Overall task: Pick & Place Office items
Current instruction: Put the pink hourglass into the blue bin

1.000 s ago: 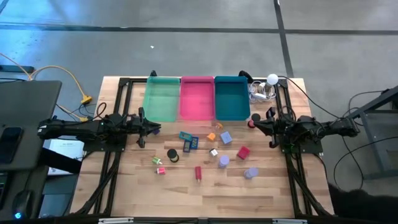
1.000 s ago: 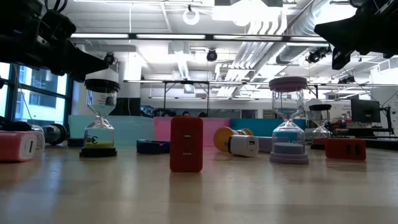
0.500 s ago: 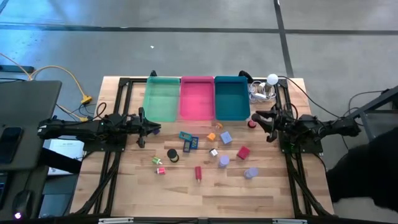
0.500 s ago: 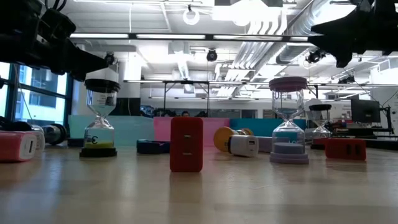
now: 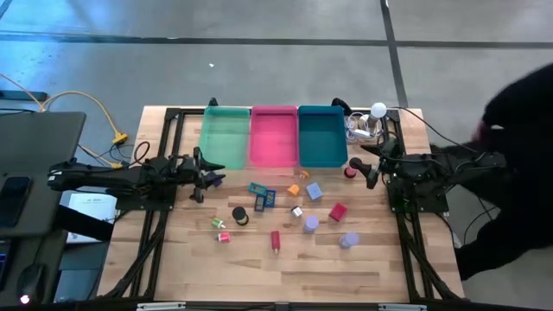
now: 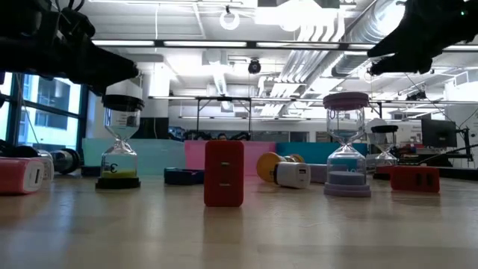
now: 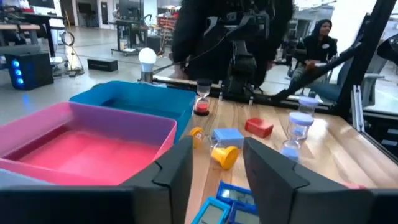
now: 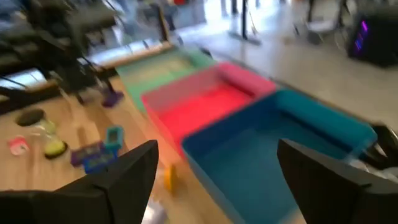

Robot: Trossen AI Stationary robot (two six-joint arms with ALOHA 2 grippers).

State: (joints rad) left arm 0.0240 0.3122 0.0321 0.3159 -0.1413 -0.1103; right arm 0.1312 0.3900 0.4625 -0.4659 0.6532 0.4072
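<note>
Right jaws (image 5: 370,168): wide open, nothing between them, held above the table (image 5: 173,268) at the right end of the teal tray (image 5: 321,138). A small red hourglass (image 5: 350,172) stands just beside them. In the right wrist view the two fingers (image 8: 124,180) are spread far apart over the teal and pink trays.

Left jaws (image 5: 203,173): open, empty, raised over the table just left of the green tray (image 5: 223,138). In the left wrist view a clear gap separates the fingers (image 7: 177,171); pink tray (image 7: 87,140) lies just ahead.

Office items are scattered mid-table, between the two arms and in front of the trays: blue digital timers, black-capped hourglass (image 5: 239,215), red upright block (image 5: 276,240), red block (image 5: 338,211), lavender block (image 5: 314,190), lavender hourglass (image 5: 348,240), orange piece (image 5: 293,189). None lies in a tray.

A person in dark clothing (image 5: 518,164) stands at the table's right edge.
</note>
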